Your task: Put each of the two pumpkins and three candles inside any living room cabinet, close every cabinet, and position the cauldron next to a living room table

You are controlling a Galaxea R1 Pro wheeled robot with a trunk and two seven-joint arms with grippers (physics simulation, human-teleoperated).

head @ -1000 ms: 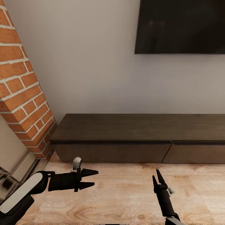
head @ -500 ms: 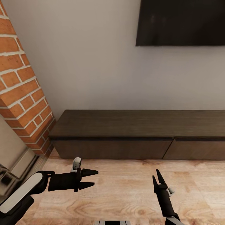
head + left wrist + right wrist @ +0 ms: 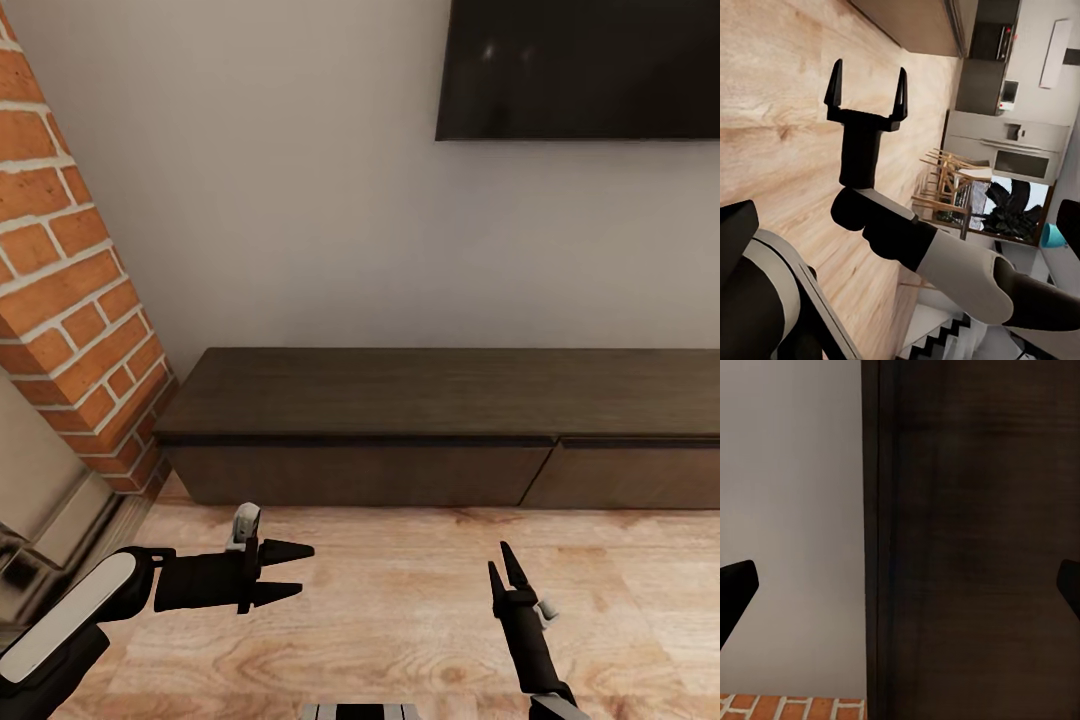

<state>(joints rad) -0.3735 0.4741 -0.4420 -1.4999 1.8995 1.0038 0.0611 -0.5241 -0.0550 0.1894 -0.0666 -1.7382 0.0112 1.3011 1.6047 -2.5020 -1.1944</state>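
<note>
The cabinet (image 3: 440, 420) is a long, low dark brown unit against the white wall, with both visible fronts shut. My left gripper (image 3: 300, 570) hovers over the wood floor in front of it, pointing right, open and empty. My right gripper (image 3: 503, 572) points toward the cabinet, also open and empty. The left wrist view catches the right gripper (image 3: 866, 82) with its fingers well apart. In the right wrist view the cabinet (image 3: 975, 540) top meets the pale wall. The pumpkins, candles and cauldron are out of view.
A red brick column (image 3: 70, 300) stands at the cabinet's left end, with a pale metallic panel (image 3: 40, 500) below it. A dark TV screen (image 3: 580, 70) hangs on the wall above. Wood floor (image 3: 400, 600) lies between me and the cabinet. The left wrist view reaches wooden chairs (image 3: 945, 180) far off.
The whole picture has shifted, so the camera moved: cabinet and TV sit a little higher in view. Both grippers hold the same pose and opening.
</note>
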